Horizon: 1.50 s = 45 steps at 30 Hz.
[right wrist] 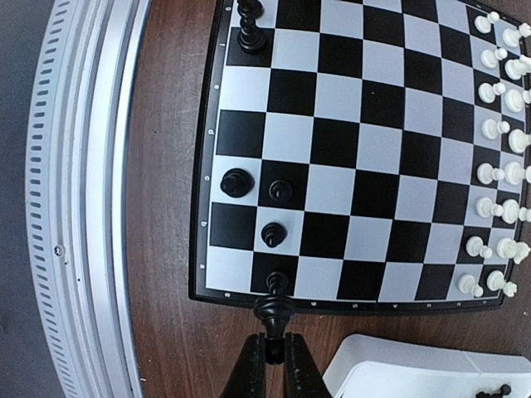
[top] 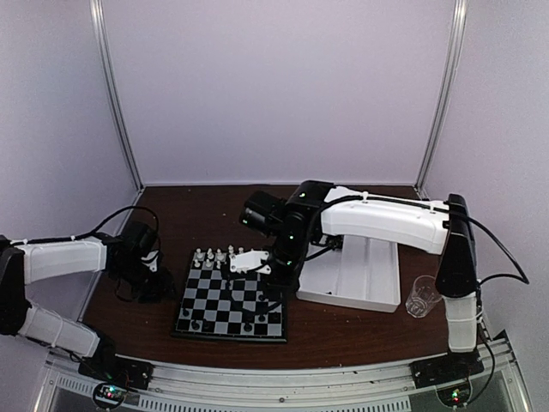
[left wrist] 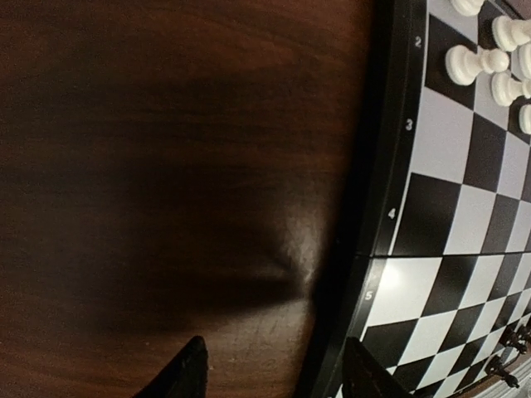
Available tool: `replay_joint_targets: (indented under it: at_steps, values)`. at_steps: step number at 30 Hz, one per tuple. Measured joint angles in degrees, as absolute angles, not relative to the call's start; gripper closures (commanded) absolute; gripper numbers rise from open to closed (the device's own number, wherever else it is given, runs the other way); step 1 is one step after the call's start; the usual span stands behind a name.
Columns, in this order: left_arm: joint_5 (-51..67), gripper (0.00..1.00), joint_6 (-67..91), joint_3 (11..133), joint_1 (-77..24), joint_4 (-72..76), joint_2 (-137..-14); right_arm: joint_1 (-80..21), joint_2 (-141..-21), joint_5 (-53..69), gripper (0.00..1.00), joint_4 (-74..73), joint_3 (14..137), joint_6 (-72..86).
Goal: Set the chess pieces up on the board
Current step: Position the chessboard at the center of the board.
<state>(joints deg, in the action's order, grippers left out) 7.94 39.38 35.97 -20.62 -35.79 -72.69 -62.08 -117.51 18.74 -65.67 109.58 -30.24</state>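
The left gripper (left wrist: 278, 377) is hovering with its jaws standing well apart and nothing between them, over the brown table (left wrist: 149, 166) just beside the left border of the chessboard (top: 225, 302). White chessmen (top: 214, 255) are standing along the far rows (a few black chessmen (right wrist: 255, 195) are dotting the near ones). The right gripper (right wrist: 275, 344) is pinching a black piece (right wrist: 274, 311) tightly at the board's right edge, with the white tray (top: 360, 279) and a clear glass (top: 420, 296) sitting further right

left arm (top: 60, 257): white shells, black joints | right arm (top: 386, 219): same colours | cables (top: 506, 257): thin, black, looping off each arm | fingers (right wrist: 249, 369): black, tapered | bases (top: 442, 369): black, green and red lights (top: 453, 395) at 6 o'clock
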Motion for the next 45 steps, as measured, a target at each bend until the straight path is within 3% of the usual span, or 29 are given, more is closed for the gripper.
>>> replay_joint_targets:
  at_steps: [17, 33, 45]
  values:
    - [20.12, 0.53, 39.27, 30.76, -20.67, -21.63, -75.33, -65.08, -134.08, 14.04, 0.96, -71.9, 129.78, -31.29]
    - [26.5, 0.5, 39.53, 29.26, -23.14, -17.15, -76.25, -67.48, -139.22, 11.64, 0.96, -74.39, 133.97, -31.86]
    - [21.8, 0.47, 39.31, 29.36, -23.46, -20.27, -72.66, -68.86, -139.31, 7.73, 0.95, -75.24, 133.91, -34.65]
